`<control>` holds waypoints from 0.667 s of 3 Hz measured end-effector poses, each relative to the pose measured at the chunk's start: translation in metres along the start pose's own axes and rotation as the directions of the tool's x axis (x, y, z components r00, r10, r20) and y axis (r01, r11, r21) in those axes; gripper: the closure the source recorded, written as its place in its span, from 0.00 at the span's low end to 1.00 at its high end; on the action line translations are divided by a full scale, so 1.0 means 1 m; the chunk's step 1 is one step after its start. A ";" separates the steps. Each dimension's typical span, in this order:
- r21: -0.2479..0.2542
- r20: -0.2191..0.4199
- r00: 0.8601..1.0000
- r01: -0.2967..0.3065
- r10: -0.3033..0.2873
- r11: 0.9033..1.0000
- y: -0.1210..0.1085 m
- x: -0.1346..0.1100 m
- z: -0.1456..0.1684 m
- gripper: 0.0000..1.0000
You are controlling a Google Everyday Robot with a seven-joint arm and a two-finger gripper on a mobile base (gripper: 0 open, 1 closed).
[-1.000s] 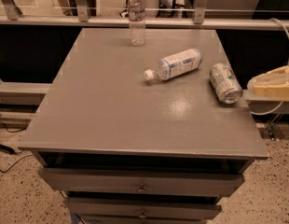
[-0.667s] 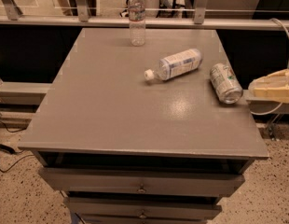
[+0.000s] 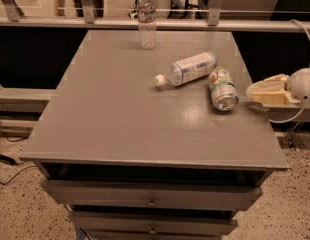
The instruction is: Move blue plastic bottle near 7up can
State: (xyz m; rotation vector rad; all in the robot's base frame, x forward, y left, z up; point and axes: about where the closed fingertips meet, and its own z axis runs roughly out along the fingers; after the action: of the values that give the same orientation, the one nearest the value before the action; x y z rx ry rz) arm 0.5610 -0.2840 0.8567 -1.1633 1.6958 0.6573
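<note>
The blue plastic bottle (image 3: 189, 68) lies on its side on the grey table (image 3: 110, 114), right of centre, with its white cap pointing to the front left. The 7up can (image 3: 222, 88) lies on its side just right of the bottle's base, its silver top facing the front. My gripper (image 3: 251, 92), cream-coloured, reaches in from the right edge at table height, a short gap to the right of the can. It holds nothing.
A slimmer clear bottle with a reddish band (image 3: 147, 18) stands upright at the table's back edge. A metal rail (image 3: 55, 22) runs behind the table. Drawers (image 3: 152, 201) sit under the tabletop. A cable (image 3: 5, 159) lies on the floor at left.
My gripper has moved a little to the left, toward the can. The can now lies slightly further left, closer to the blue bottle's base. The bottles have not moved.
</note>
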 end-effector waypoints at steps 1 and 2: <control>0.005 0.000 1.000 -0.003 0.003 1.000 -0.001 0.001 0.001 1.00; 0.022 -0.006 1.000 -0.006 0.006 1.000 0.002 0.002 -0.007 1.00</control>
State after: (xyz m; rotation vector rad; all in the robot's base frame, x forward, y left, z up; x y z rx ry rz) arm 0.5560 -0.2896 0.8575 -1.1466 1.7076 0.6383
